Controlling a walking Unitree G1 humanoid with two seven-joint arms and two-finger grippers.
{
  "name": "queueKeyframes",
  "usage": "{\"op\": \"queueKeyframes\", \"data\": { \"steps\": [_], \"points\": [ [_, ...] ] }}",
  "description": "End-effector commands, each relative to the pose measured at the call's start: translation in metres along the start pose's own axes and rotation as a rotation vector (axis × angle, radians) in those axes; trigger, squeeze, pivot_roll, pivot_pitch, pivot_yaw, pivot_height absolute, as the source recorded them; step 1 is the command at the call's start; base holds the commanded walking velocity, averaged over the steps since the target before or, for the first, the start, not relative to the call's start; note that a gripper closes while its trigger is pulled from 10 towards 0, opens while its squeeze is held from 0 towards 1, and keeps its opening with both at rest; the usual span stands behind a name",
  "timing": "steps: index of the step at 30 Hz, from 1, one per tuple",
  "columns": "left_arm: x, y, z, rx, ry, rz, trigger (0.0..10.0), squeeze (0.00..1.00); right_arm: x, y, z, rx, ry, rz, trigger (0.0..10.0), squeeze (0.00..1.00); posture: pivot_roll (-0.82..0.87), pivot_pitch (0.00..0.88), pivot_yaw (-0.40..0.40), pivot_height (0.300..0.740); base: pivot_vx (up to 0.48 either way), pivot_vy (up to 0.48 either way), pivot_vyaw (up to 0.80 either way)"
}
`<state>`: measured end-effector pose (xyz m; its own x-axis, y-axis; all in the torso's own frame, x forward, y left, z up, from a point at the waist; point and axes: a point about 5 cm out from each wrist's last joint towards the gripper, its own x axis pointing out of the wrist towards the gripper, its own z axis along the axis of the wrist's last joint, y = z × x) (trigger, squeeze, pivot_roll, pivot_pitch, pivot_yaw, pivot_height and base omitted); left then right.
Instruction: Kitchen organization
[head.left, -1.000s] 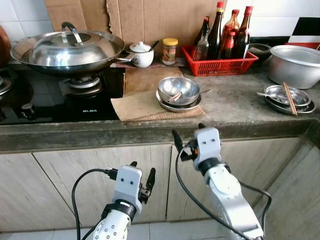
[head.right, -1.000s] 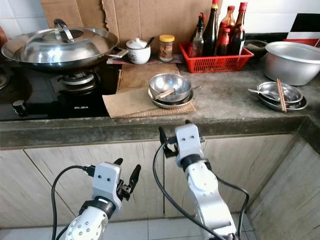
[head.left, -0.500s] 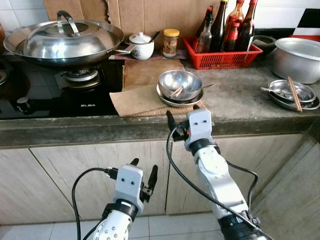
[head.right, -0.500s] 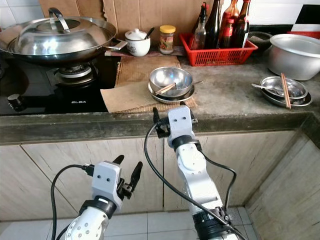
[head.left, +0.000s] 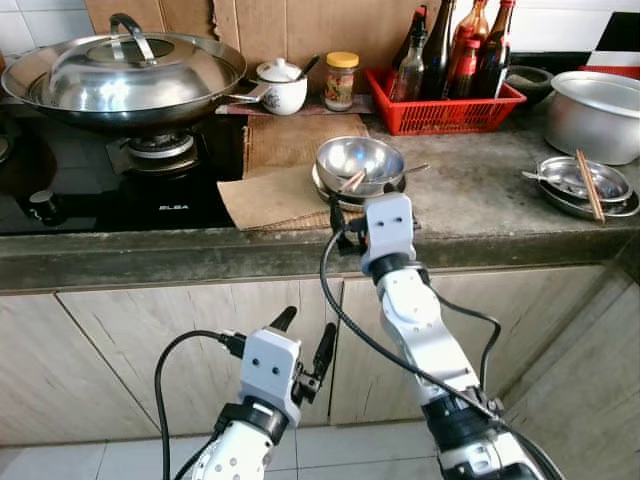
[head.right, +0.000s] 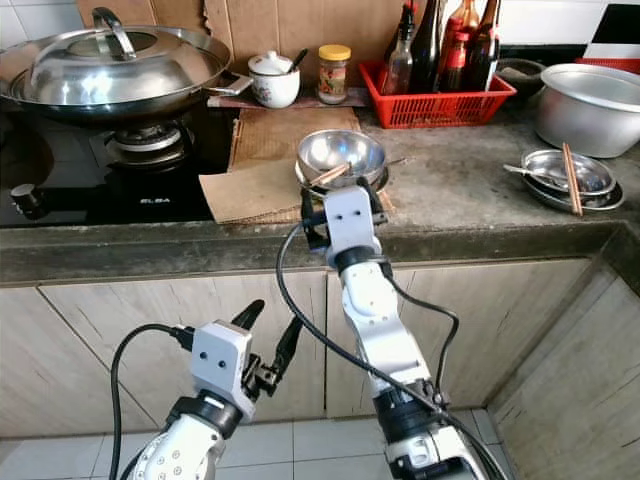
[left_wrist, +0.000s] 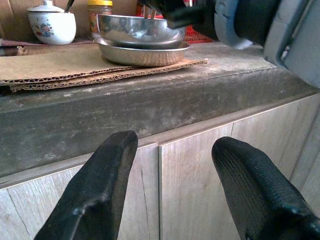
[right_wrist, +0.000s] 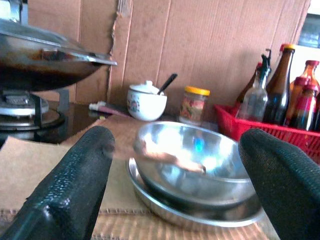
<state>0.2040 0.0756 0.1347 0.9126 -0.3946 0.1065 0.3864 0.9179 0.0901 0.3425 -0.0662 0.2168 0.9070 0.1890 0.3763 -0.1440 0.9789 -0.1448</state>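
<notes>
A steel bowl sits in a shallow steel plate on a sheet of cardboard near the counter's front edge. A wooden utensil leans inside the bowl. My right gripper is raised to the counter edge just in front of the bowl, open, its fingers spread narrower than the bowl and holding nothing. My left gripper hangs low before the cabinet doors, open and empty.
A lidded wok stands on the gas stove at the left. At the back are a white pot, a jar and a red basket of bottles. To the right are a big steel pot and a plate with chopsticks.
My right gripper has risen from below the counter edge and moved forward, up to the bowl. The left gripper has lifted slightly. The view has also shifted.
</notes>
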Motion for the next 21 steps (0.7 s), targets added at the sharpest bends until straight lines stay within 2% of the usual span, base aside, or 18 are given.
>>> {"op": "queueKeyframes", "data": {
  "steps": [1, 21],
  "points": [
    [0.000, -0.002, 0.001, 0.002, -0.013, -0.012, 10.0, 0.00, 0.004, -0.001, 0.001, 0.003, -0.013, -0.013, 10.0, 0.00, 0.17, 0.079, -0.044, 0.740, 0.000, 0.000, 0.00],
    [-0.001, 0.000, -0.004, 0.015, -0.001, -0.003, 10.0, 0.00, 0.015, 0.010, 0.000, -0.017, -0.019, 0.004, 10.0, 0.00, 0.18, 0.056, -0.052, 0.740, 0.000, 0.000, 0.00]
  ]
}}
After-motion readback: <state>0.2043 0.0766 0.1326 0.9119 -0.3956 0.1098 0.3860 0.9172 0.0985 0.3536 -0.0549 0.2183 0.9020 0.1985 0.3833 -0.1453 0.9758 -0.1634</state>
